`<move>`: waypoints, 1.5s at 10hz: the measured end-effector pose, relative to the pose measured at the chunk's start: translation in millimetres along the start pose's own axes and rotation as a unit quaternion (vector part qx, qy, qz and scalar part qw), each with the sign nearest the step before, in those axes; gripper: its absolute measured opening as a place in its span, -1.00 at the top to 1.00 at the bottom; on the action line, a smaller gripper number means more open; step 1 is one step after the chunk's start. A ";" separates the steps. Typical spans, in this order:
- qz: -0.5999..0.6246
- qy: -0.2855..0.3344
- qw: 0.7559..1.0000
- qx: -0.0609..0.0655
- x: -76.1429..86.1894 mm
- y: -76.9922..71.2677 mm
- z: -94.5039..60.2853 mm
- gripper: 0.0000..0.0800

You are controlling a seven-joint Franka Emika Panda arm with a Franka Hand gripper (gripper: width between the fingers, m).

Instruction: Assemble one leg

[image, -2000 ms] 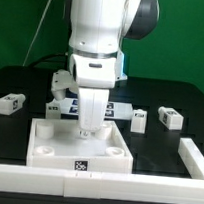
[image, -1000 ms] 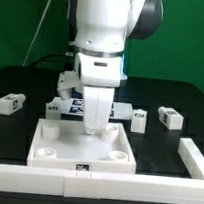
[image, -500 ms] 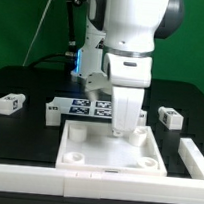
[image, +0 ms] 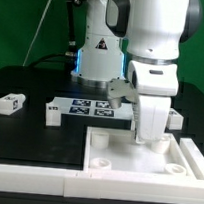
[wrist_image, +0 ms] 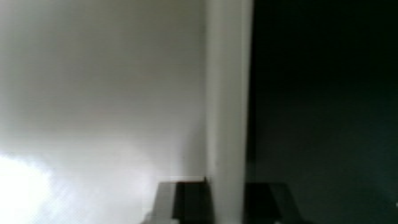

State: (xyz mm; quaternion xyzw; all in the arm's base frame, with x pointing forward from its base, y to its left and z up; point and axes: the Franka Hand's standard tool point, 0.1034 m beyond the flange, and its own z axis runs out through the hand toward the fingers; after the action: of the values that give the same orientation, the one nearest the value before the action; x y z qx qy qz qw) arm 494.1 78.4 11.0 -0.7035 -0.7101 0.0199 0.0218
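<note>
My gripper [image: 145, 137] is shut on the far rim of the large white square panel [image: 135, 161] with round corner sockets, which lies flat close to the white rail on the exterior view's right. In the wrist view the panel's rim [wrist_image: 226, 100] runs between my two dark fingers [wrist_image: 183, 202], with my gripper [wrist_image: 228, 202] closed around it. One leg [image: 10, 103], a small white block with a tag, lies on the black table at the exterior view's left. Another leg [image: 175, 118] shows partly behind my gripper on the right.
The marker board [image: 84, 110] lies behind the panel at the middle. A white rail [image: 35, 156] borders the table's front and another [image: 197, 151] its right side. The robot base [image: 100, 50] stands at the back.
My gripper has slid the white panel across the table toward the exterior view's right, close to the right rail. The marker board is now uncovered.
</note>
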 end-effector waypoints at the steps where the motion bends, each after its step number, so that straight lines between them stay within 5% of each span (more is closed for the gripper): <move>1: -0.001 0.001 1.000 -0.001 2.6 0.0 -0.1 0.84; 4: -0.001 0.001 1.000 0.002 5.1 0.1 -0.3 0.84; 6: -0.001 0.001 1.000 0.002 4.7 -0.3 0.0 0.64; 9: 0.000 0.001 1.000 0.003 4.2 -0.4 0.2 -0.48; 15: 0.025 -0.001 1.000 -0.001 4.3 -3.4 -7.1 -0.62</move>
State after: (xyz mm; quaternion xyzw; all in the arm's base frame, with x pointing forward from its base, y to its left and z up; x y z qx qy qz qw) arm 491.1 82.6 18.3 -0.7208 -0.6925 0.0201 0.0202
